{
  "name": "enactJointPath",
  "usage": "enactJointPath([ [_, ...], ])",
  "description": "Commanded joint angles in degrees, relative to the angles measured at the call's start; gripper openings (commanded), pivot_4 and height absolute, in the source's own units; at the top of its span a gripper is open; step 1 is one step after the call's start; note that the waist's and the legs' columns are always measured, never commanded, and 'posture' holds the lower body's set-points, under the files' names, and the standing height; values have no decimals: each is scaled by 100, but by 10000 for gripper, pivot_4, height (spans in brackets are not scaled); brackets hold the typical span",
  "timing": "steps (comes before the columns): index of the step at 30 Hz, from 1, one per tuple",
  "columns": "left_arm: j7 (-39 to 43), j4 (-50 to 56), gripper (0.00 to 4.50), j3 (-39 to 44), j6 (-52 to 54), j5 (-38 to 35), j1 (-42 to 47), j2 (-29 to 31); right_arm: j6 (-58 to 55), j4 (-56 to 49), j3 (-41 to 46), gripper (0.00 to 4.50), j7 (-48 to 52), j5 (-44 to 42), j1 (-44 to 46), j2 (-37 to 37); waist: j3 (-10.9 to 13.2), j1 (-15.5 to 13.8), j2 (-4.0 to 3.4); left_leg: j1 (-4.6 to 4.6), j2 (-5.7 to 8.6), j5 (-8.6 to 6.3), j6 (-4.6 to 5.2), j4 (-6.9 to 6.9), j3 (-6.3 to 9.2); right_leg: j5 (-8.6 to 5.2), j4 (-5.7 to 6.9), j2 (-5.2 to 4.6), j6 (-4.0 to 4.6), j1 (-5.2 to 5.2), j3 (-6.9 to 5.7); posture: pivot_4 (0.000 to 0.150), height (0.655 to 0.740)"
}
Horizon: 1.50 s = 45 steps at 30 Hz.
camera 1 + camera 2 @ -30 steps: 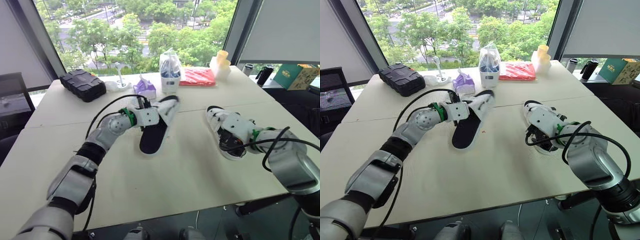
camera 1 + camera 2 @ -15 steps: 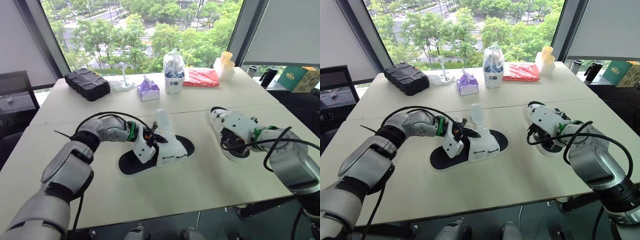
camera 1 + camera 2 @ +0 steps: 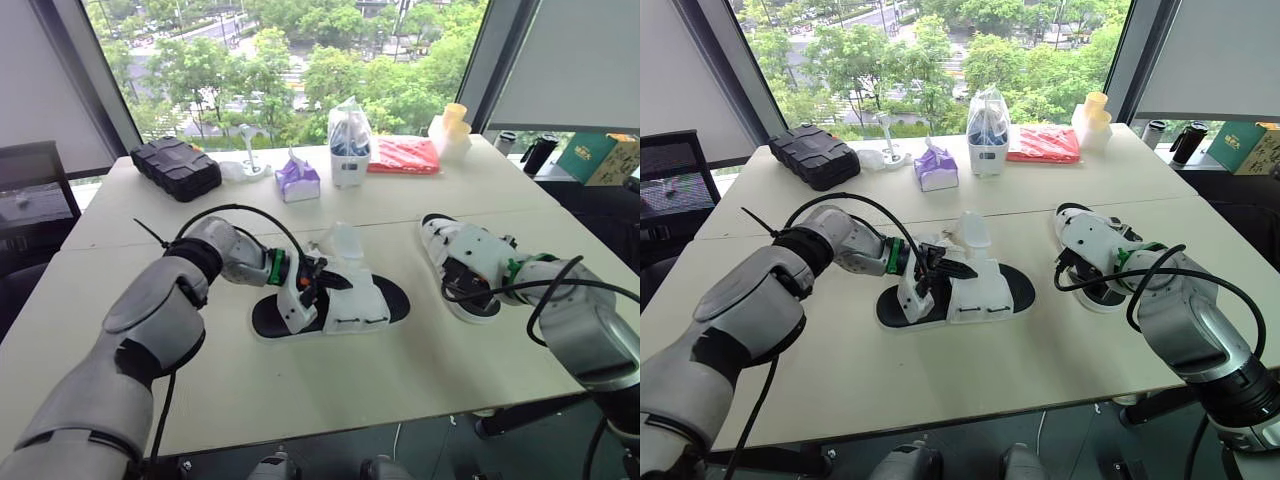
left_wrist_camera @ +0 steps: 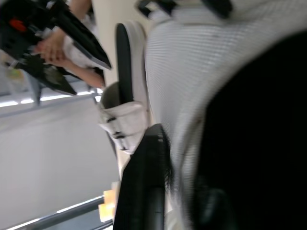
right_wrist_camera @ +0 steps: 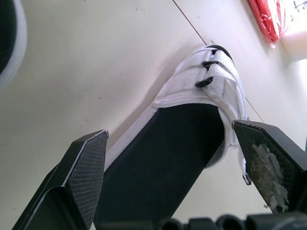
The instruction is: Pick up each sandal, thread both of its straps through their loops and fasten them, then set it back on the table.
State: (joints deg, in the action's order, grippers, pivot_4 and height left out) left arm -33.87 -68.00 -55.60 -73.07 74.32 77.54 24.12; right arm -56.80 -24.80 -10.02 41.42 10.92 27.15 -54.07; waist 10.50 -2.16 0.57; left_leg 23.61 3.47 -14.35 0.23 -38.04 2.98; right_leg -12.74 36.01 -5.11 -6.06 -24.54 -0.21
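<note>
A white-strapped sandal with a black sole (image 3: 345, 305) lies flat at mid-table, one strap (image 3: 340, 240) sticking up. My left gripper (image 3: 312, 283) is at its heel-side straps and seems shut on a strap; in the left wrist view white mesh (image 4: 192, 96) presses against a black finger (image 4: 148, 182). The second sandal (image 3: 468, 300) lies to the right, its toe straps (image 5: 216, 72) buckled. My right gripper (image 5: 170, 134) hovers open just over its sole, one finger on each side.
Along the table's far side stand a black case (image 3: 175, 168), a purple tissue pack (image 3: 297, 180), a bagged white holder (image 3: 346, 150), a red packet (image 3: 402, 155) and yellow cups (image 3: 447, 125). A green box (image 3: 598, 158) sits off to the right.
The left gripper brought its sandal down from a tilted hold to lie flat on the table, then shifted it to the right. The right gripper stayed over the second sandal.
</note>
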Motion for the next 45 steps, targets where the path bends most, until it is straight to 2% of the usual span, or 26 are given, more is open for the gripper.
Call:
enactJointPath([
  [1, -697, -98, 25670, -332, 78, 308, 312, -46, 65, -197, 125, 45000, -42, 30, 67, -112, 0, -1, 1, 0, 0, 0, 0, 0, 0, 0, 0, 0, 0, 0, 0, 1500, 7400],
  [3, -911, -177, 36245, -493, 118, 417, 351, -82, 59, -209, 119, 45000, -40, 31, 69, -113, 0, -2, 1, 0, 0, 0, 0, 0, -1, 0, 0, 0, 0, 0, 0, 1500, 7400],
  [5, -990, -272, 44652, -591, 122, 440, 379, -116, 64, -215, 115, 45000, -37, 33, 70, -118, 0, 1, 0, 0, 0, 0, 0, 0, -1, 0, 0, 0, 0, 0, 0, 1500, 7400],
  [9, -823, -403, 44652, -746, 59, 433, 423, -69, 70, -231, 110, 45000, -28, 30, 88, -122, 0, 2, 1, 0, 0, 0, 0, 0, -2, 0, 0, 0, 0, 0, 0, 1500, 7400],
  [10, -529, -521, 44652, -654, -11, 279, 431, -21, 76, -238, 106, 45000, -26, 34, 88, -126, 0, 2, 1, 0, 0, 0, 0, 0, -2, 0, 0, 0, 0, 0, 0, 1500, 7400],
  [16, 534, -733, 44652, -106, -819, -582, 466, 838, 143, -186, 53, 45000, -48, 39, 102, -71, 2, 108, 4, -3, -6, 0, -1, 2, -7, 0, 0, 1, 0, -3, 0, 1500, 7400],
  [21, 2780, -1743, 44652, 1176, -1427, -2184, 229, 989, 236, -114, -23, 45000, -58, 33, 175, 14, 2, 129, 4, -2, 0, 0, 0, -1, -6, 0, -1, -4, 0, 2, -2, 1500, 7400],
  [23, 4652, -2825, 44652, 2688, -1351, -2873, 225, 700, 300, -71, -43, 45000, -71, 32, 184, 47, 2, 131, 5, -2, 3, 0, 0, -6, -10, 0, -1, -6, 0, 4, -2, 1500, 7400],
  [25, 6945, -3541, 39439, 4501, -710, -3722, 260, 432, 378, -49, -57, 45000, -82, 37, 175, 73, 3, 134, 9, -2, 5, 0, 1, -9, -29, 0, -1, -5, 0, 6, -6, 1500, 7400],
  [26, 7858, -3536, 36729, 5105, -379, -4103, 226, 365, 392, -53, -58, 45000, -81, 41, 170, 79, 3, 138, 10, -2, 3, 0, 2, -11, -32, 0, 0, -5, 0, 7, -9, 1500, 7400],
  [28, 9692, -4127, 26771, 6388, 770, -4692, 405, 309, 550, -13, -74, 45000, -130, 60, 174, 154, 4, 161, 11, -2, 2, -1, 3, -12, -34, 1, 1, -4, 1, 7, -10, 1500, 7400],
  [29, 10326, -4255, 22201, 6773, 1222, -4899, 441, 297, 619, 4, -79, 45000, -146, 65, 177, 179, 4, 176, 11, -2, 1, -2, 4, -12, -34, 0, 3, -4, 0, 7, -10, 1500, 7400],
  [31, 11025, -4486, 12486, 7218, 1891, -5164, 482, 313, 670, 21, -98, 45000, -157, 62, 200, 218, 4, 243, 11, -3, 0, -4, 9, -12, -34, 0, 6, -3, -1, 6, -10, 1500, 7400],
  [32, 11195, -4603, 5357, 7349, 2146, -5253, 500, 323, 672, 32, -109, 45000, -156, 60, 218, 238, 4, 259, 11, -4, 0, -5, 10, -12, -31, -1, 9, -1, -3, 6, -10, 1500, 7400],
  [34, 11402, -4819, 503, 7502, 2502, -5365, 525, 348, 727, 61, -128, 45000, -155, 67, 252, 272, 4, 296, 12, -5, 0, -5, 11, -11, -26, -2, 12, -1, -4, 6, -10, 1500, 7400],
  [41, 11695, -5200, 503, 7691, 3274, -5481, 453, 381, 1021, 229, -121, 45000, -190, -38, 409, 586, 4, 304, 12, -10, -1, -5, 10, -11, -1, -2, 20, 0, -4, 5, -9, 1500, 7400],
  [43, 11680, -5200, 503, 7732, 3365, -5503, 466, 378, 1319, 316, -127, 45000, -142, -135, 372, 720, 4, 299, 12, -10, -1, -5, 10, -11, 0, -2, 20, 1, -4, 5, -9, 1500, 7400],
  [45, 11435, -5200, 503, 7746, 3347, -5540, 518, 358, 2131, 433, -143, 45000, 26, -389, 282, 926, 4, 292, 12, -10, -1, -5, 10, -11, 0, -2, 20, 1, -4, 5, -9, 1500, 7400],
])
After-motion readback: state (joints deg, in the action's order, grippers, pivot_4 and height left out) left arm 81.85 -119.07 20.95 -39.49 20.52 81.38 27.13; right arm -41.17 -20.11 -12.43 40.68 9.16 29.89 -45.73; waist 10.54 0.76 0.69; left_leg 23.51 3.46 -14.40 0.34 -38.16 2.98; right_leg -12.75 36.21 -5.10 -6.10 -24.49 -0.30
